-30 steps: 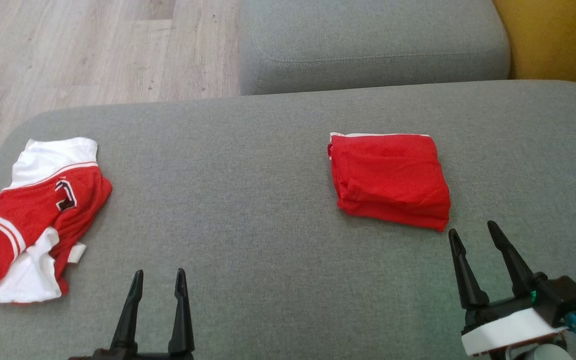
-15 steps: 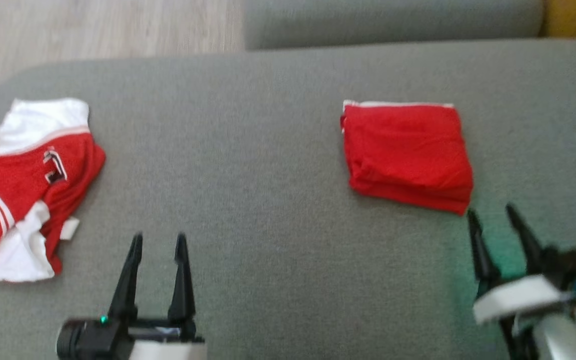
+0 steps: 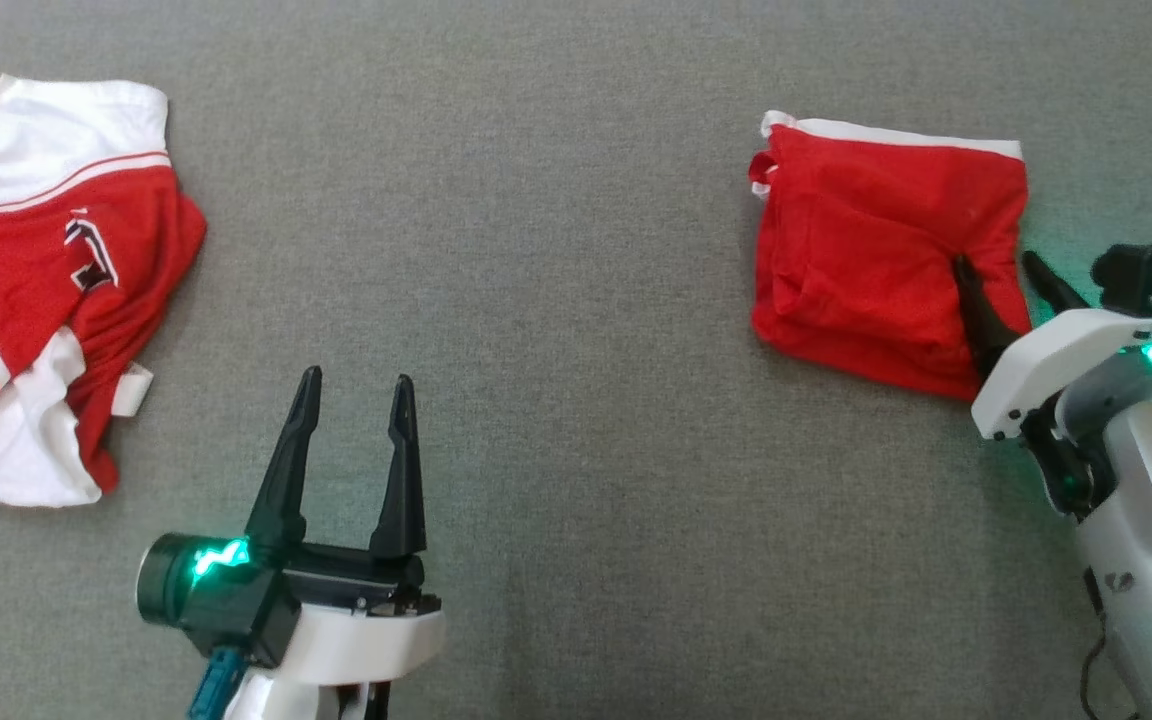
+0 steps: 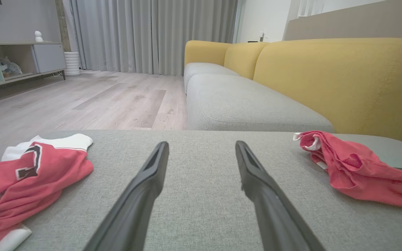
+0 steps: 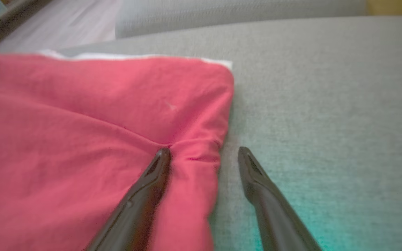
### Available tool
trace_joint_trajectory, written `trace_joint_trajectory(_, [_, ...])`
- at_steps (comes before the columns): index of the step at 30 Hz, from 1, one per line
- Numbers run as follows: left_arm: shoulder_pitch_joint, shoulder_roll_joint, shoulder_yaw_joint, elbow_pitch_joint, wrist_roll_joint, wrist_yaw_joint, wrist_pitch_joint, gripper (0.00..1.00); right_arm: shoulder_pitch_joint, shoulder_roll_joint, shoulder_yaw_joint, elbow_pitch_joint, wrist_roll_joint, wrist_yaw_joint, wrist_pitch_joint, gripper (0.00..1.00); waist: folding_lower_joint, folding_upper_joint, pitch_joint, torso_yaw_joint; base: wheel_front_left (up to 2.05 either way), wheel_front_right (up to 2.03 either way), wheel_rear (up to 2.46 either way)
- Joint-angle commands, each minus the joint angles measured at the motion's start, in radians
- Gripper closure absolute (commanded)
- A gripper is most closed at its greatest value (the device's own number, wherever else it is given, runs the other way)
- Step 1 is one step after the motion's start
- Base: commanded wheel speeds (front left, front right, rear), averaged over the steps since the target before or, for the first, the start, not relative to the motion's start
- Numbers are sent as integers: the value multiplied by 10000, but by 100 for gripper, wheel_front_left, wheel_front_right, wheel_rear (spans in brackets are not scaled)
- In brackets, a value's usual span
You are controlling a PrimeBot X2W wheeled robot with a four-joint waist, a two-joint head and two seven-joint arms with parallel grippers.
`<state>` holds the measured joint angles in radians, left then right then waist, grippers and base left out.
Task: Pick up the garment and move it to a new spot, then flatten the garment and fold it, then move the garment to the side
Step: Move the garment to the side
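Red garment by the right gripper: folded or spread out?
Folded: the red garment lies as a compact rectangle, with layers stacked along its near edge.

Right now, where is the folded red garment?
In the head view, the folded red garment lies at the right of the grey cushion, the open right gripper straddling its right edge.

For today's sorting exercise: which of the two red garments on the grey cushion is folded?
The plain red garment at the right gripper; the red-and-white striped garment lies crumpled.

Soft, even daylight, faint shadows; blurry right wrist view with unsharp garment (image 5: 82, 115) and green tint.
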<state>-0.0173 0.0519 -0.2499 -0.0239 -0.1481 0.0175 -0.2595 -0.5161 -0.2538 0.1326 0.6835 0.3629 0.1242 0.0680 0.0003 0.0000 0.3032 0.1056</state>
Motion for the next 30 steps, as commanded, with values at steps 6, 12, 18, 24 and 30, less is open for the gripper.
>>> trace_joint_trajectory(6, [-280,-16,266,-308,97,107,-23,0,-18,-727,1528,-469,1243,65,-105,100,-3,0,320,-408,0,0,0])
trace_joint_trajectory(12, [-435,-16,416,-424,325,-84,-23,0,27,-2045,1819,-816,1251,65,5,100,-3,0,877,-1255,0,0,0])
trace_joint_trajectory(18, [-1207,53,615,-504,749,-536,-23,0,-199,-4557,1826,-1535,640,65,826,100,-3,0,2149,-2151,0,0,0])
trace_joint_trajectory(24, [-1964,123,372,-636,1145,-803,-23,0,-644,-5763,698,-1990,-812,65,1024,100,-3,0,2986,-2361,0,0,0])
trace_joint_trajectory(30, [-2354,104,190,-659,1221,-882,-23,0,-491,-5895,-741,-2457,-2602,65,1273,100,-3,0,3307,-2203,0,0,0])
